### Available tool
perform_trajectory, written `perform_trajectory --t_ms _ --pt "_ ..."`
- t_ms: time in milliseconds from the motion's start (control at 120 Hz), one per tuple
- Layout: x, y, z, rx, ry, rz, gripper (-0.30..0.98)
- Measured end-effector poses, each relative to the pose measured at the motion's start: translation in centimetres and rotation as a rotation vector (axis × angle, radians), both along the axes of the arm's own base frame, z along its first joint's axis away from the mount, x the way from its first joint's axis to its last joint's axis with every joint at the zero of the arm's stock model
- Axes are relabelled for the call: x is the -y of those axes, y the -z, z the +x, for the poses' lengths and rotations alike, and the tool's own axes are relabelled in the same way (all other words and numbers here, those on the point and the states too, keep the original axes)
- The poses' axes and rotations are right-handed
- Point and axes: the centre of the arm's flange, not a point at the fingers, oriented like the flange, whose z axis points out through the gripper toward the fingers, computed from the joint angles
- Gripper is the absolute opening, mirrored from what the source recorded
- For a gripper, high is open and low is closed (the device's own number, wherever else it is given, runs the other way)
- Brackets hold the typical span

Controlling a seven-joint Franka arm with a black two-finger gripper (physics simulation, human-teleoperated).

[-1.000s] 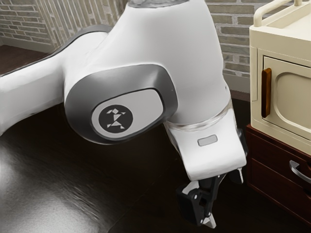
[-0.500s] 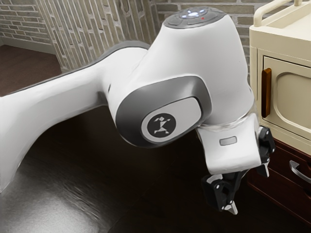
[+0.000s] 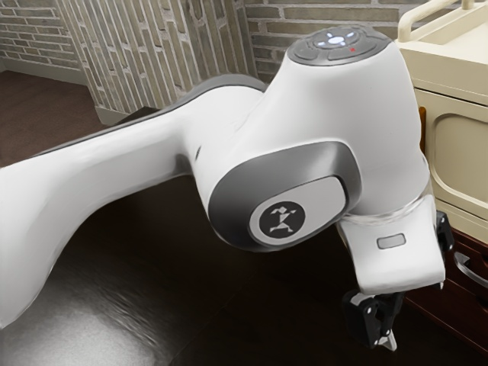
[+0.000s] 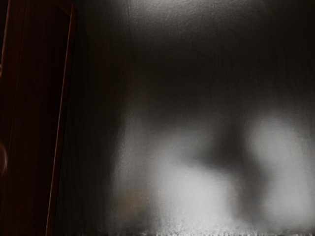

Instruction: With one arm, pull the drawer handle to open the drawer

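My gripper (image 3: 415,313) hangs below the white hand in the exterior view, its black fingers spread wide and nothing visible between them. A curved metal handle (image 3: 471,271) sits on the dark red drawer front (image 3: 456,315), just to the exterior view's right of the farther finger; I see no contact. The hand and arm cover part of the cabinet. The wrist view has the dark red cabinet (image 4: 37,113) with a small pale curve at its edge, too partial to identify.
A cream cabinet (image 3: 450,103) with a rail on top stands above the red drawers, close behind the hand. The dark glossy surface (image 3: 122,305) stretches below the arm. A brick wall (image 3: 320,30) is at the back.
The arm and gripper have moved toward the exterior view's right, closer to the drawers, and lately somewhat lower. The fingers remain apart, and the drawer has not visibly moved.
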Motion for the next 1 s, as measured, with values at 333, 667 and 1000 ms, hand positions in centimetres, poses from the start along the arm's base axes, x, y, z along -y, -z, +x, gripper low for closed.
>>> perform_trajectory --t_ms 333,667,1000 --pt "1.9 2.1 1.5 0.082 0.002 0.027 0.69" --pt "2.3 3.9 3.5 0.167 -0.012 0.062 0.69" --pt "3.0 5.2 4.7 0.231 -0.024 0.062 0.69"
